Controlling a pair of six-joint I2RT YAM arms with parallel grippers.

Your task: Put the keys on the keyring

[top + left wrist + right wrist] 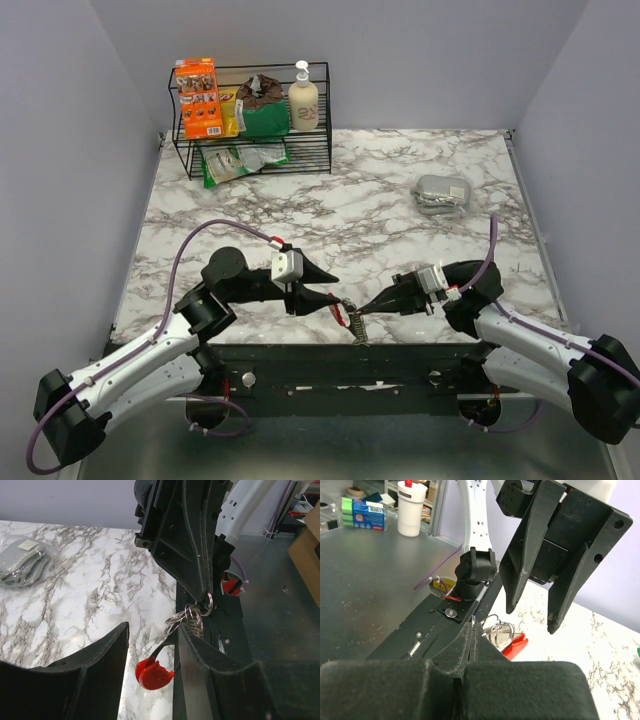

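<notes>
Left gripper: jaws apart, above the flat red plastic keyring without a clear grip
Right gripper: closed, pinching the silver wire rings at its tip
Keyring: at the white marble table's near edge, between both grippers

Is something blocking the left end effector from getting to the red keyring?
Nothing visible does. The red keyring hangs below the open fingers of the left end effector. The right end effector, shut on the metal rings, is on the opposite side.
</notes>
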